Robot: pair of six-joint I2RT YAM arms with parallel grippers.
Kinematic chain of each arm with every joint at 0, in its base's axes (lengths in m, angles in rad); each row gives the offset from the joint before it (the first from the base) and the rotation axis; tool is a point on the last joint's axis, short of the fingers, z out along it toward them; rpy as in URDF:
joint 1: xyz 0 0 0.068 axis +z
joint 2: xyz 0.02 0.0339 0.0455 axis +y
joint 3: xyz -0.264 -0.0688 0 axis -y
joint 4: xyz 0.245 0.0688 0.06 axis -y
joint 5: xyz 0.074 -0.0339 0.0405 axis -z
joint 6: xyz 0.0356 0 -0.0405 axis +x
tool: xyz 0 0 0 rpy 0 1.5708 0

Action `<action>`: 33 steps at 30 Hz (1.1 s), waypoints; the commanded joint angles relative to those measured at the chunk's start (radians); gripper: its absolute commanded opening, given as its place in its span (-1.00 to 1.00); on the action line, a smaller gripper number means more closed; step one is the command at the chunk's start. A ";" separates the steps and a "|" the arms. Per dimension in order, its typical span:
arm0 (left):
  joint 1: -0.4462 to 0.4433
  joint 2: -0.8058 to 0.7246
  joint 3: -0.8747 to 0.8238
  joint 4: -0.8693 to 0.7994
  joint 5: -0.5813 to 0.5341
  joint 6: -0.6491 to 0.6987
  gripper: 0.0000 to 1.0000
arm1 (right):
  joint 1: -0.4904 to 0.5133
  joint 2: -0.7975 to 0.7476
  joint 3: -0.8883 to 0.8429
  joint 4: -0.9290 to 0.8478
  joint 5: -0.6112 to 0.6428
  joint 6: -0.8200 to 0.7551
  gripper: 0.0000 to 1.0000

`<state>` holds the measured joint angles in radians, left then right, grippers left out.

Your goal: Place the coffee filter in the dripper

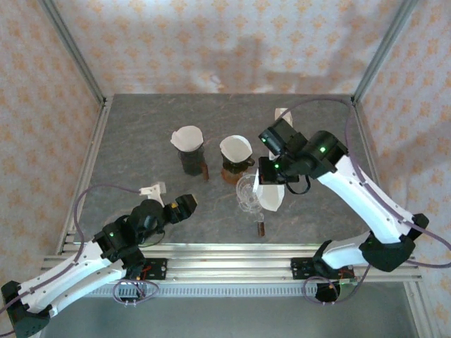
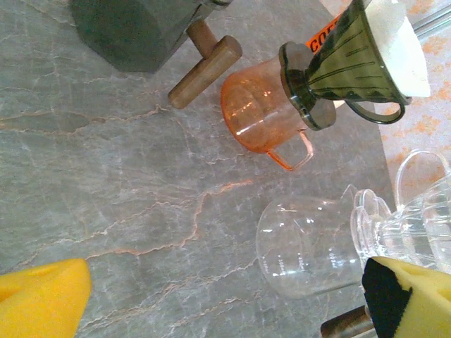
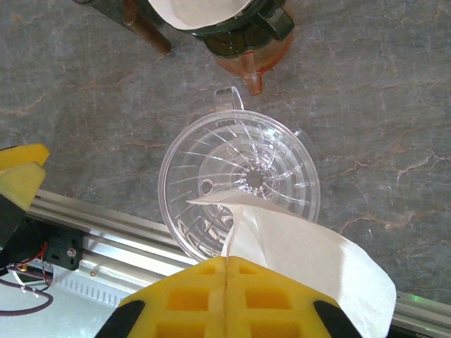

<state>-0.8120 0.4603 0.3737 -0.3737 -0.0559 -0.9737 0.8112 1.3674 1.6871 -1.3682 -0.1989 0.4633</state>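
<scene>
Nearest the arm bases, the left pincer hangs low over the table with its fingers wide apart and nothing between them.

A bit further in, the right pincer is pressed together on the coffee filter, pinching it at one edge. From the wrist camera the paper reaches over the near rim of the clear dripper, with its pointed end just inside the bowl and the rest hanging outside toward the table edge. So it's over the dripper, not seated. The dripper sits on a glass carafe.

What could go wrong, my guess:
- The paper looks folded flat. Let go now and it'll probably lie across the rim or slide off the near side.
- Pushing down off-centre could nudge the dripper on its carafe, since glass on glass looks slippery.
- A crumpled cone won't hug the ribs.

Behind that is an orange carafe with a dark green dripper and a second filter already in it. Farthest left, a third filter sits on top of a dark pot. I can't make out the dripper there.

Count: three filters, two drippers I can see for sure, three vessels, two pincers.
</scene>
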 commanded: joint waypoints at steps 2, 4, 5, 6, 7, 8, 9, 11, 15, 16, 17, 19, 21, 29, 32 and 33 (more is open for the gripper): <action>-0.007 0.024 0.032 0.053 0.021 0.026 0.99 | 0.009 0.058 0.037 0.006 0.007 -0.027 -0.90; -0.008 0.037 0.034 0.063 0.029 0.029 0.99 | 0.009 0.084 0.031 0.032 0.001 -0.031 -0.90; -0.006 0.045 0.037 0.068 0.033 0.029 0.99 | 0.009 0.094 0.023 0.048 -0.007 -0.034 -0.90; -0.007 0.052 0.040 0.071 0.037 0.029 0.99 | 0.011 0.105 0.014 0.066 -0.013 -0.034 -0.90; -0.007 0.057 0.042 0.074 0.041 0.030 0.99 | 0.011 0.113 0.004 0.082 -0.014 -0.035 -0.90; -0.006 0.062 0.045 0.077 0.044 0.030 0.99 | 0.011 0.119 -0.007 0.094 -0.009 -0.040 -0.90; -0.006 0.067 0.048 0.079 0.046 0.030 0.99 | 0.011 0.123 -0.021 0.107 -0.001 -0.041 -0.90; -0.006 0.073 0.051 0.083 0.052 0.030 0.99 | 0.011 0.129 -0.047 0.132 -0.005 -0.042 -0.88; -0.007 0.081 0.062 0.094 0.058 0.027 0.99 | 0.010 0.127 -0.103 0.175 -0.002 -0.040 -0.71; -0.007 0.085 0.066 0.100 0.060 0.027 0.99 | 0.012 0.121 -0.118 0.188 -0.005 -0.037 -0.67; -0.007 0.090 0.071 0.105 0.063 0.029 0.99 | 0.011 0.118 -0.130 0.201 -0.009 -0.037 -0.64; -0.007 0.110 0.090 0.114 0.077 0.038 0.99 | 0.011 0.105 -0.138 0.216 -0.009 -0.040 -0.58; -0.008 0.138 0.120 0.118 0.099 0.058 0.99 | 0.013 0.073 -0.144 0.233 0.011 -0.044 -0.46; -0.019 0.351 0.290 0.134 0.221 0.138 0.73 | 0.013 -0.114 -0.223 0.313 0.057 -0.037 -0.07; -0.063 0.462 0.398 0.077 0.206 0.192 0.76 | 0.013 -0.192 -0.290 0.348 0.103 -0.035 -0.03; -0.083 0.497 0.442 0.051 0.182 0.210 0.78 | 0.013 -0.233 -0.318 0.362 0.121 -0.035 0.00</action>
<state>-0.8585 0.9051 0.7292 -0.2802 0.1246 -0.8452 0.8177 1.1896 1.4227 -1.0477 -0.1577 0.4263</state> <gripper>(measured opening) 0.886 0.492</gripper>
